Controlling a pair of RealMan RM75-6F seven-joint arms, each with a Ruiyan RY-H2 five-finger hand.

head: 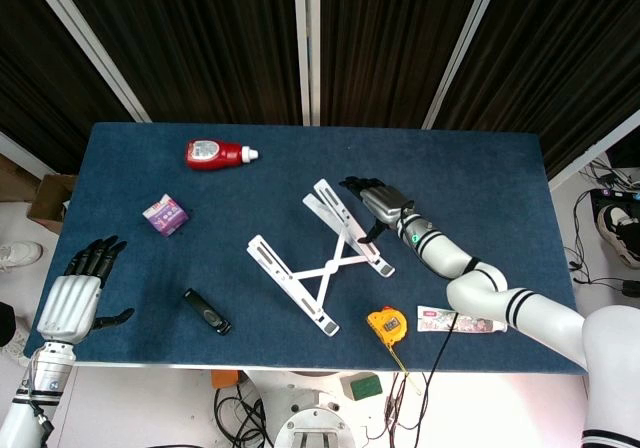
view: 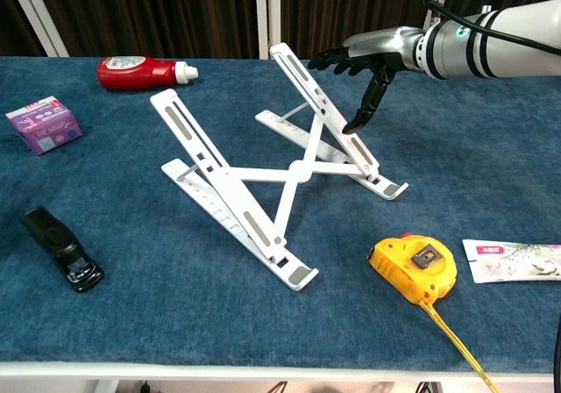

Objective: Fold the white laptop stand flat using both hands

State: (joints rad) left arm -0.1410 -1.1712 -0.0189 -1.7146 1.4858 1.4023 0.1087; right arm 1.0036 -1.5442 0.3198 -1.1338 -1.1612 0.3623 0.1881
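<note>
The white laptop stand (head: 322,256) (view: 263,165) stands unfolded in the middle of the blue table, its two slotted rails raised and joined by a crossed brace. My right hand (head: 378,204) (view: 372,64) hovers palm down just right of the stand's right rail, fingers spread and the thumb pointing down close to the rail; it holds nothing. My left hand (head: 80,293) is open at the table's near left corner, far from the stand, and appears only in the head view.
A red bottle (head: 218,153) (view: 140,71) lies at the back left. A purple box (head: 165,214) (view: 44,123) and a black stapler (head: 207,311) (view: 63,248) sit left of the stand. A yellow tape measure (head: 387,323) (view: 414,266) and a flat packet (head: 460,320) (view: 513,260) lie at the front right.
</note>
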